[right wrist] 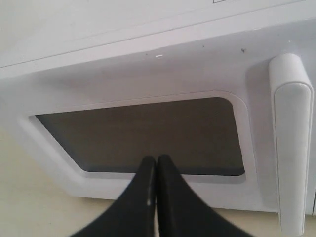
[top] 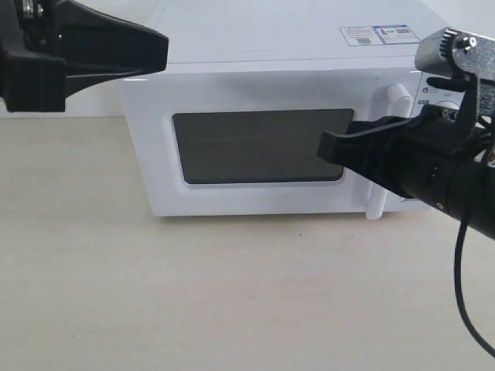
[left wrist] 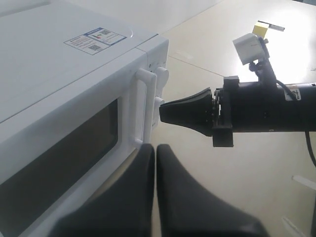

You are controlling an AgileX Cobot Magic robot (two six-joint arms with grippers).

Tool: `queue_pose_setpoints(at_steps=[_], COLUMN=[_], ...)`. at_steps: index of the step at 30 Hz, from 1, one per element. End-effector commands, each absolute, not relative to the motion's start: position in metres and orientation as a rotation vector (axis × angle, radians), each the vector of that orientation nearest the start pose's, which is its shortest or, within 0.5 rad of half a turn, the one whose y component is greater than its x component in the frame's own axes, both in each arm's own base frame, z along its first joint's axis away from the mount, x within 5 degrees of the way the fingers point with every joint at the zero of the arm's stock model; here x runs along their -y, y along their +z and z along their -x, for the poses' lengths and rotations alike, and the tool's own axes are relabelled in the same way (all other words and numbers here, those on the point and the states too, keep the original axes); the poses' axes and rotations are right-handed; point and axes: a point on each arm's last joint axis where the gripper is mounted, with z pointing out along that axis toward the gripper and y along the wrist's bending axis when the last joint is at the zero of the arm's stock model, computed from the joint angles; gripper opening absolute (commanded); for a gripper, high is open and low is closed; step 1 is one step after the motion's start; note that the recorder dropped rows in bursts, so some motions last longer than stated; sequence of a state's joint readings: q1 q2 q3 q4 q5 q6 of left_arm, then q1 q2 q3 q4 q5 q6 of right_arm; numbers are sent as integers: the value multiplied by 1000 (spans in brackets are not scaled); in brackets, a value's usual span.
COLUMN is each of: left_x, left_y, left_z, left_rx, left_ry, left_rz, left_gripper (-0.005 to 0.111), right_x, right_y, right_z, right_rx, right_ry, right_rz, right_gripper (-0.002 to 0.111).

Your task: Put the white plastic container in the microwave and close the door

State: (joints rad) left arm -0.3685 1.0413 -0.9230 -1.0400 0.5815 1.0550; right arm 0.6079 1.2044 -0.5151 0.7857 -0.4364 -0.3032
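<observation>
Microwave (top: 271, 85) is the largest thing on the table (top: 193, 294), standing with its front turned toward both arms, which suits a reach from either side. One door (top: 247, 197) covers that front and lies flush with the case, so I judge the closing step done or nearly so. Its single mesh window (top: 255, 147) is too dark to see through. The white plastic container appears in none of the three views; it may sit behind that window, but the pictures do not settle it.

Two grippers are in view. The left gripper (left wrist: 155, 148) hangs high by the top left corner of the microwave, well clear of the door, with its fingers pressed together on nothing; I take this as waiting out of the way. The right gripper (right wrist: 156, 160) points at the door just beside the one long handle (right wrist: 291, 143), its fingers likewise clamped together and empty. Closed like that it makes a blunt tip, which probably suits pushing a door better than spread fingers. Whether it touches the door panel I cannot tell.

Two dials show in the left wrist view, upper (left wrist: 162, 76) and lower (left wrist: 158, 102), partly hidden by the handle. One sticker (top: 379, 35) sits on top.
</observation>
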Motion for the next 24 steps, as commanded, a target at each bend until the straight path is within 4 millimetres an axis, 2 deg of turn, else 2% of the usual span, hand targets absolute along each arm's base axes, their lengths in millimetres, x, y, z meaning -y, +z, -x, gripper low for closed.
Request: queue_pose_setpoints(at_steps=[1, 6, 9, 14, 18, 24], left_x=[118, 118, 113, 98, 72, 33], left_y=[373, 373, 384, 411, 429, 426], left_z=[-186, -185, -171, -120, -70, -7], left_rx=[-1776, -1775, -1720, -1608, -1501, -1489], left_ry=[-665, -664, -644, -715, -631, -418], left_rz=[-742, -749, -768, -755, -694, -522], left_gripper=[4, 4, 4, 4, 4, 4], right_x=[-113, -113, -113, -112, -112, -112], right_y=[253, 253, 253, 253, 253, 253], right_z=[-209, -209, -209, -209, -209, -209], right_rx=[-1859, -1859, -1859, -1855, -1855, -1855], right_ry=[442, 442, 442, 440, 440, 440], right_rz=[-41, -41, -41, -43, -43, -43], right_gripper=[0, 0, 0, 0, 0, 0])
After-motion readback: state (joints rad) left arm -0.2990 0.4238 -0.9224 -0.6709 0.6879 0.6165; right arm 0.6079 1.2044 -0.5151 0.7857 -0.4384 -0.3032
